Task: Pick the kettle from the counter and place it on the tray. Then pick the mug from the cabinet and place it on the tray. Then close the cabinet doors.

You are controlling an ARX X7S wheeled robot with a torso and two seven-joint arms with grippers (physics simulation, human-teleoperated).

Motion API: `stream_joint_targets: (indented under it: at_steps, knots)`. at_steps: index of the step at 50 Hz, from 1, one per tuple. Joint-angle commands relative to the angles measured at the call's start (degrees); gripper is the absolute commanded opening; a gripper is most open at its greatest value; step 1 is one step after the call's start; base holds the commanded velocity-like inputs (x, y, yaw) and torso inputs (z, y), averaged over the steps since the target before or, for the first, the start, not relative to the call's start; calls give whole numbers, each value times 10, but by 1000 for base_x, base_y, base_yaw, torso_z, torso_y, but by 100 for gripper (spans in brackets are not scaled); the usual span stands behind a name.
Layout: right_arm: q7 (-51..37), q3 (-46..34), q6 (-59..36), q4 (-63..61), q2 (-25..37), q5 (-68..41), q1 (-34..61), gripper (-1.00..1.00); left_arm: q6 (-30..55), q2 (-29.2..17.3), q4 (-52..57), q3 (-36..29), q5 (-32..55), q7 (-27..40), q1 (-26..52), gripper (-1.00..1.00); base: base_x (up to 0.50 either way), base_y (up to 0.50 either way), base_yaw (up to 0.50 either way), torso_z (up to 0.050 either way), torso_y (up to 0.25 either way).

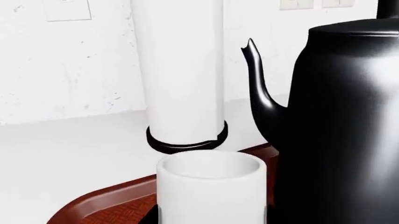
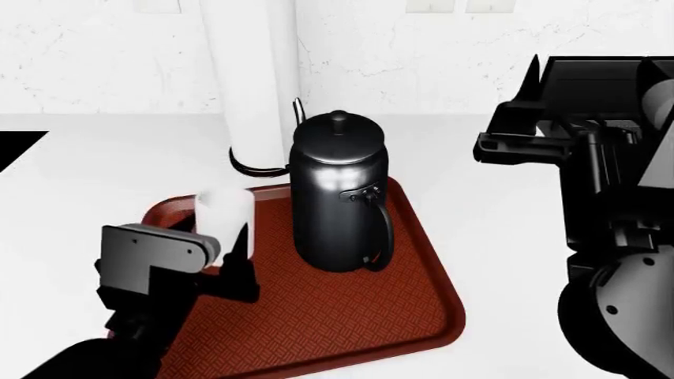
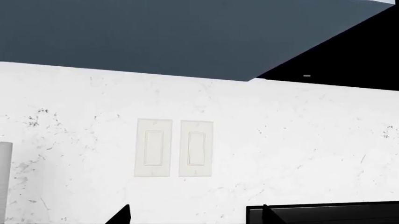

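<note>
While the left tool (image 2: 226, 241) grips the mug (image 2: 224, 212) beside the kettle (image 2: 337, 197), lower it flat onto the tray (image 2: 348, 316) before releasing; right tool's opening unclear.

White counter (image 2: 506, 205): red tray (image 2: 421, 268), white cylinder (image 2: 252, 95) behind tray.

White cylinder (image 1: 181, 70): tall, upright, plain, wide; top runs out of frame in left wrist and head views.
Base ring (image 1: 187, 140): black band around the cylinder's foot, resting on the white surface.
Wall (image 2: 106, 71): white, faintly speckled, directly behind the cylinder.
Switch plates (image 3: 173, 148): two pale rectangular plates side by side on the wall, each with one rocker.
Cabinet underside (image 3: 156, 32): flat grey-blue panel above the wall in right wrist view.
Stovetop (image 2: 16, 146): black corner at far left edge, head view.
</note>
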State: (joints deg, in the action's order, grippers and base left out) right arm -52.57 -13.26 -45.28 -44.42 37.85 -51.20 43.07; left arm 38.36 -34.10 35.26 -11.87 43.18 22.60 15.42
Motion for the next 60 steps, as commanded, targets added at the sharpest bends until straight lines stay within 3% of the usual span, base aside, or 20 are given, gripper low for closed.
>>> stream_joint_targets:
  at_steps: [1, 38, 39, 60]
  knots:
    - [-1, -1, 3, -1, 1, 0, -2, 100, -13, 0, -8, 0, -2, 1, -9, -100, 0, 0, 0, 0, 0]
    - [-2, -7, 3, 1, 1, -3, 3, 100, -34, 2, -29, -6, -13, -5, -31, -100, 0, 0, 0, 0, 0]
    - [-2, -7, 4, 2, 1, -2, 2, 100, -33, 1, -29, -6, -14, -5, -30, 100, 0, 0, 0, 0, 0]
    - [-1, -9, 10, 5, 2, 0, 0, 100, -14, -10, -10, -4, -4, 10, -25, 100, 0, 0, 0, 0, 0]
